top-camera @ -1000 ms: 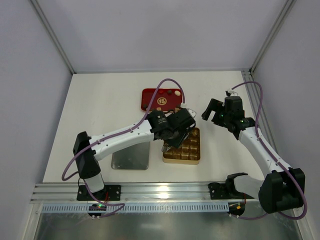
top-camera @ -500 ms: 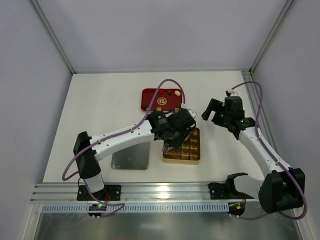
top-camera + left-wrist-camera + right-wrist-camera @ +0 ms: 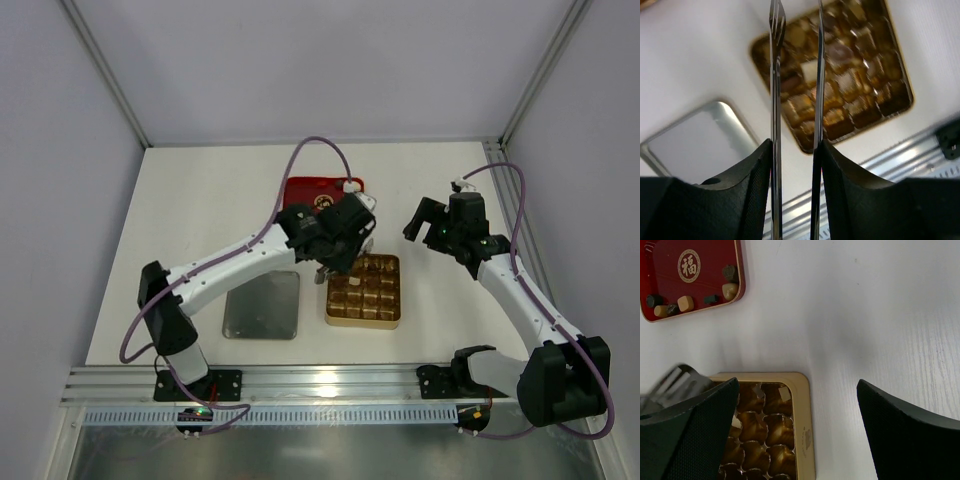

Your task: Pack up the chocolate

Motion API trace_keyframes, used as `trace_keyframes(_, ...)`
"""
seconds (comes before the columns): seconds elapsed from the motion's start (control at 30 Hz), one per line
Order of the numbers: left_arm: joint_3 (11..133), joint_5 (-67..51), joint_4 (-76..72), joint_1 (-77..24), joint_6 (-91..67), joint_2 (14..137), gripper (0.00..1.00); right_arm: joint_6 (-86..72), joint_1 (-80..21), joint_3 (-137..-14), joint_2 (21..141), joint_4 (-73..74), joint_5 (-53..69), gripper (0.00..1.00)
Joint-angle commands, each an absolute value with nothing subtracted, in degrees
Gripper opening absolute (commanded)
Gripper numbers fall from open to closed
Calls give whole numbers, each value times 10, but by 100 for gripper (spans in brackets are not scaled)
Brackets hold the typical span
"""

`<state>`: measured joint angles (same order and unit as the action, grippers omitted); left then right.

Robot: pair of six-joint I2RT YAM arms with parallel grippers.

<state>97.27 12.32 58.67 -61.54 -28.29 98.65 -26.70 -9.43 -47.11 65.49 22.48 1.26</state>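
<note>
Step, likely: between picks | left gripper (image 3: 797,30) apart, empty, over far-left corner of gold gridded tray (image 3: 808,430) | right gripper (image 3: 796,390) wide apart | small brown chocolate pieces (image 3: 730,290) on red rectangular tray (image 3: 700,290) | next: reach there, pinch one.

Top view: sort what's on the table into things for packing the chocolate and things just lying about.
For the job:
- loose chocolate pieces on the red tray
- gold compartment tray, already holding pieces

Lying about:
- flat metal plate, left of the gold compartment tray
</note>
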Motion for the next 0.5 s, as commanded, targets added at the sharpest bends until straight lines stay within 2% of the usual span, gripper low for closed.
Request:
trace_keyframes(0.0,1003,155,564,-508,-266,934,42,-260,-98,-491,638,229,23,100)
trace_keyframes(0.13,984,146,503,-337,-262,948,43,-250,-97,-500,633,243,21,100)
trace_keyframes(0.23,991,155,469,-249,-248,985,42,-246,-98,-511,630,254,26,100)
trace_keyframes(0.47,1038,132,418,-123,-238,1113,40,-243,-98,-527,620,269,33,100)
